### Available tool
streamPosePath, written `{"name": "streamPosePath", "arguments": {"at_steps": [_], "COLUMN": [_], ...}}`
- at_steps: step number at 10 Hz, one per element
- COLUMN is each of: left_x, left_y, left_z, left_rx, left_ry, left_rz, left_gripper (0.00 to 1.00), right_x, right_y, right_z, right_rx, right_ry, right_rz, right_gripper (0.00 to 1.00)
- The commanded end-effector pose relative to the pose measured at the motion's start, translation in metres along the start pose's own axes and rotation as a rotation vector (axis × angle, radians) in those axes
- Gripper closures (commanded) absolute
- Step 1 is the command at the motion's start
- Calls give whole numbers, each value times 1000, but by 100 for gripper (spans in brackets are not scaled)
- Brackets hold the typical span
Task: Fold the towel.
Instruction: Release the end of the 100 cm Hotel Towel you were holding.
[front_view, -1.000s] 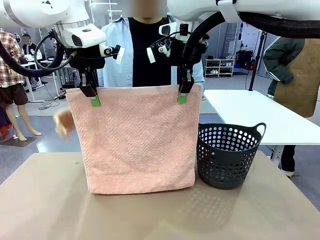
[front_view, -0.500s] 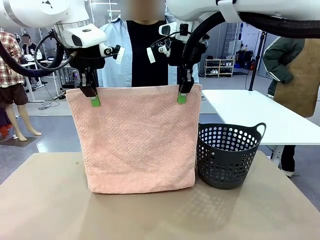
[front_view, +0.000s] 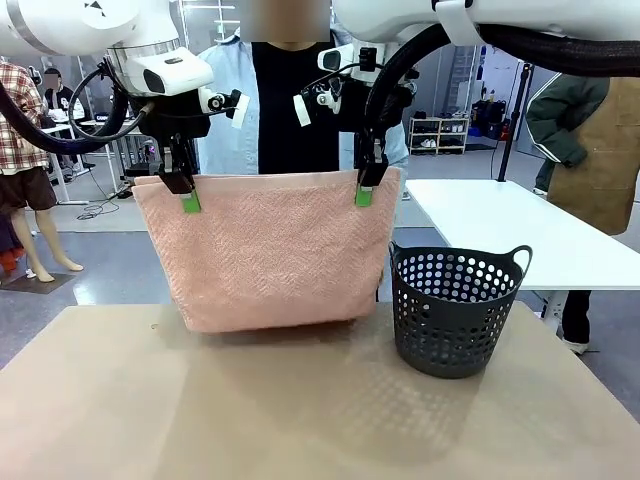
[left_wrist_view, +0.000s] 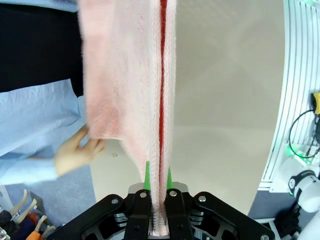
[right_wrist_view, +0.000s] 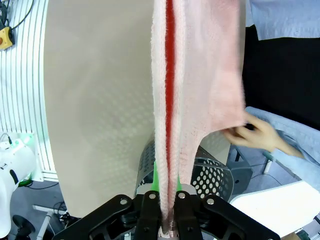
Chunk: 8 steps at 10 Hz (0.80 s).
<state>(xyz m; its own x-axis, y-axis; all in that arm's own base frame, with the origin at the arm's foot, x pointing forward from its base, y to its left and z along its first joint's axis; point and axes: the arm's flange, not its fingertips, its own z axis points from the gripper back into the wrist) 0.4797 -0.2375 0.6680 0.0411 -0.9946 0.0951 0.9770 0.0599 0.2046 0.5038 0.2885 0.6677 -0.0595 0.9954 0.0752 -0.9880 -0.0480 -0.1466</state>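
My left hand (front_view: 189, 198) and right hand (front_view: 364, 192) each pinch a top corner of the towel (front_view: 270, 250), which hangs above the counter (front_view: 300, 420) with the basket (front_view: 455, 310) at its 3 o'clock. The towel looks soft, light and limp, so I judge its corners and hems the surest holds.

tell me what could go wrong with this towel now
1. The left gripper and right gripper pinch only a thin strip of the towel along its top edge; the person's hand holding the lower edge might tug it free.
2. The basket stands close; the towel could snag it.
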Motion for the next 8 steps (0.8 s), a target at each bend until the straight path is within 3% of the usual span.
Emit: {"name": "streamPosePath", "arguments": {"at_steps": [1, 8], "left_x": [-2, -2], "left_y": [1, 1], "left_z": [0, 0], "left_rx": [1, 1], "left_ry": [1, 1], "left_rz": [3, 3], "left_gripper": [100, 100], "right_x": [0, 0], "right_y": [0, 0], "right_z": [2, 2], "right_rx": [-7, -7], "right_ry": [-3, -3], "right_rz": [-1, -1], "right_gripper": [100, 100]}}
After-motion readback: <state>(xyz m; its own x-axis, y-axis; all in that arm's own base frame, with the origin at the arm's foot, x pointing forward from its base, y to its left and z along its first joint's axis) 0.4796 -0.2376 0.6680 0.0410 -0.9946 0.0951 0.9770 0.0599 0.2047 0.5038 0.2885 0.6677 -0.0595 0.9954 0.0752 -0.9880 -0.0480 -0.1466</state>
